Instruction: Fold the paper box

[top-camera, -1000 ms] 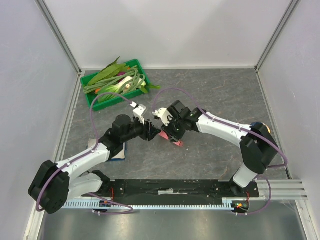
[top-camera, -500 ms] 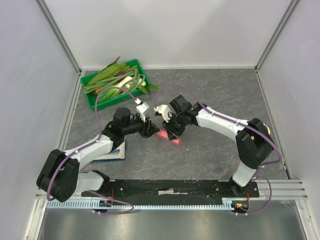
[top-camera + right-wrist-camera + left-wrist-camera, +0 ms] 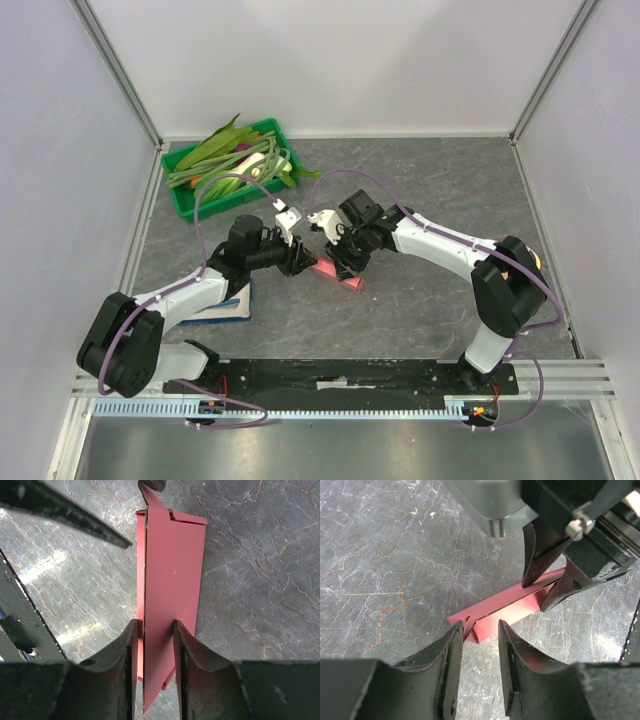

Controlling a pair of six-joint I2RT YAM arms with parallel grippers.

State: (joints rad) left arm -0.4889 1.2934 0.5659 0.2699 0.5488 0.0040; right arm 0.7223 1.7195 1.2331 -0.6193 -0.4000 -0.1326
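The right gripper (image 3: 153, 630) is pinched on the pink-red, thin-cardboard paper box (image 3: 172, 560), its two black fingers pressed against either face of a panel standing on edge. The piece is held as a long, half-collapsed sleeve above the grey marbled table (image 3: 430, 310), about mid-table between the two arms. Facing it from the other end, the left gripper (image 3: 479, 630) has its jaws parted. The box's short end tab sits just at its fingertips, bare table shows in the gap, and it grips nothing that I can see. The step in hand looks like creasing or tucking that end flap while the right side braces the body. The next move probably calls for the left fingers to close on the tab or nudge it inward, gently, since thin card buckles. Room is tight where the two wrists nearly meet. Farther out, bare table shows to the right, the green plastic tray (image 3: 268, 126) of vegetables sits well apart at the back left, and the white-and-blue booklet (image 3: 235, 308) lies under the left forearm.
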